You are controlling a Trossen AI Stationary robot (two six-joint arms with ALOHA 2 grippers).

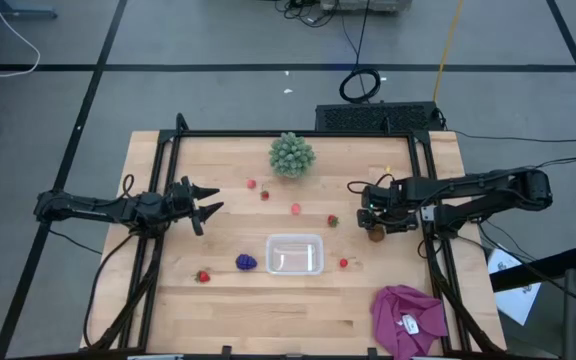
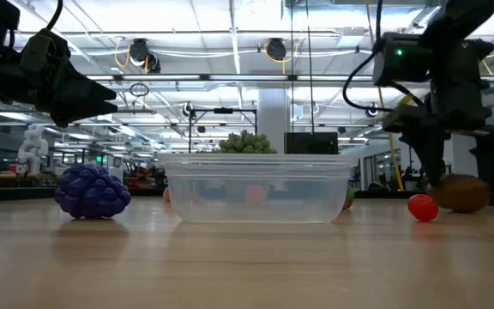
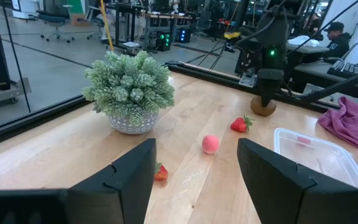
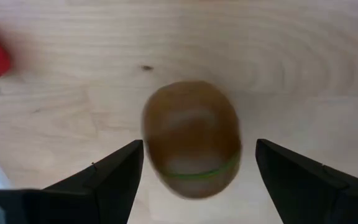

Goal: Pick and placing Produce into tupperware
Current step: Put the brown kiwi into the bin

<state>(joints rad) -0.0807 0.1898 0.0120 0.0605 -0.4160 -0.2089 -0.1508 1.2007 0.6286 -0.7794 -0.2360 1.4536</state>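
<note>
Directly under the right gripper, between its two dark, wedge-shaped fingers, lies the kiwi, a smooth brown oval with a thin green line near one end. The fingers stand spread wide to either side of it, apart from its skin, and the fruit rests on the pale wood-grain tabletop near the right edge. The right arm reaches in from that edge with its wrist bent to point the gripper straight down.

A small glossy red strawberry sits just beside the kiwi, toward the tupperware, a clear, thin-walled plastic rectangle with rounded corners lying near the middle of the front half. A knobbly purple grape cluster is just off its left side, and another strawberry lies farther toward the left edge. More red pieces are scattered between the container and the green spiky ball at the back edge.

The left gripper hangs above the left side of the tabletop, fingers parted and empty, its arm stretched level. A crumpled magenta cloth lies at the front right corner.
</note>
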